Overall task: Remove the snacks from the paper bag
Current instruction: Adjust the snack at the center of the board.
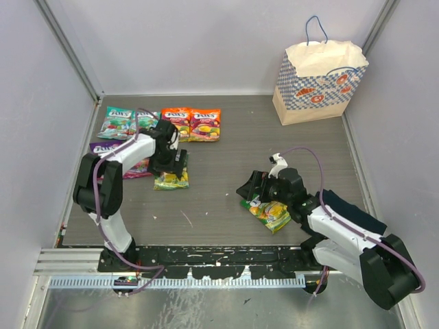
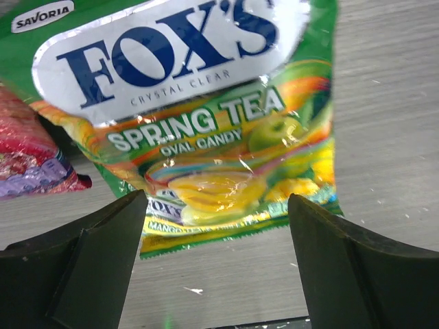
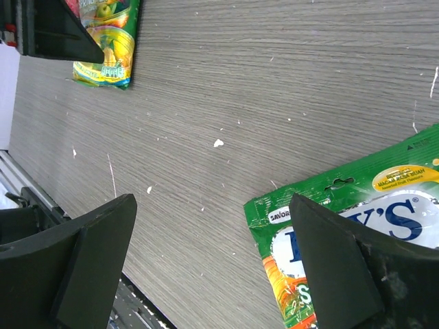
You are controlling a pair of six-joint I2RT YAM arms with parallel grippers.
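Note:
The beige paper bag stands upright at the back right. Several snack packets lie flat at the back left: teal, orange, orange-yellow and purple. A green-yellow Spring Tea packet lies on the table just ahead of my left gripper. The left wrist view shows that gripper open and empty, with the packet beyond its fingertips. My right gripper is open and empty. A second green packet lies beside it, partly under one finger in the right wrist view.
A dark navy folded cloth lies at the right edge behind the right arm. A red-purple packet lies beside the Spring Tea packet. Grey walls close in the table on the left, back and right. A metal rail runs along the near edge.

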